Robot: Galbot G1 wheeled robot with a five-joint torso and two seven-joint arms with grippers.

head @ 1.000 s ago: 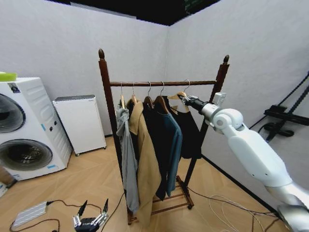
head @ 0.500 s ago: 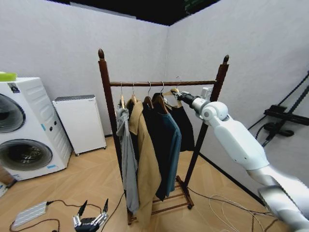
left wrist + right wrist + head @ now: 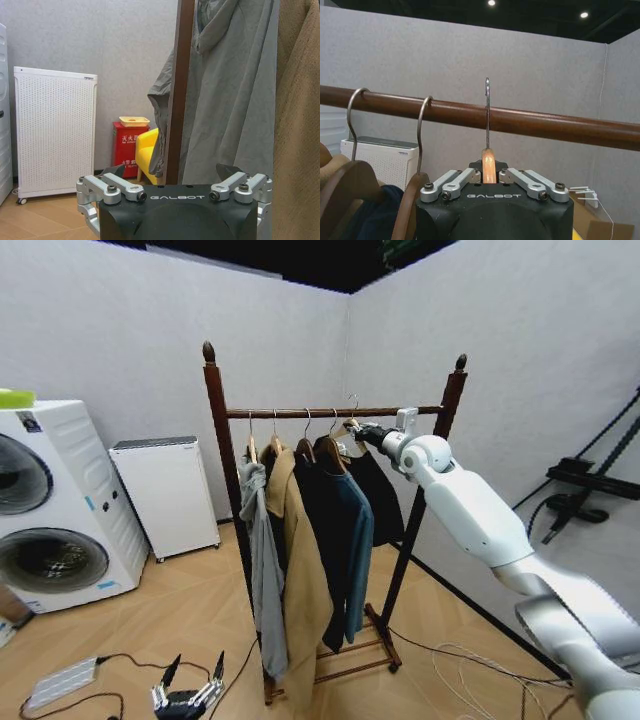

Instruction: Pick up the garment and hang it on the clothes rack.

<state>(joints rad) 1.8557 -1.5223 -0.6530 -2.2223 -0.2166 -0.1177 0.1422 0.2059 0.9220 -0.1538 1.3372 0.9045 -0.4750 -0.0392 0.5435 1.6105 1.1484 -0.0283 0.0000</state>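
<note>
The garment [image 3: 384,502], a black top, hangs from a pale wooden hanger [image 3: 489,166] with my right gripper [image 3: 358,430] shut on the hanger's neck. The metal hook [image 3: 487,107] stands upright and edge-on across the clothes rack's bar [image 3: 540,124], its top just above the bar. Whether it rests on the bar I cannot tell. The clothes rack [image 3: 214,430] is dark reddish-brown with two knob-topped posts. My left gripper [image 3: 187,695] hangs low near the floor, open, facing the rack's post [image 3: 175,90].
A grey garment [image 3: 262,570], a tan coat [image 3: 300,590] and a blue coat [image 3: 355,540] hang on the bar beside the black one. Washing machines [image 3: 45,510] and a white unit [image 3: 165,495] stand at the left wall. Cables and a power strip [image 3: 60,680] lie on the floor.
My right arm has carried the black garment left along the bar toward the other clothes. The hook's top is still just above the bar.
</note>
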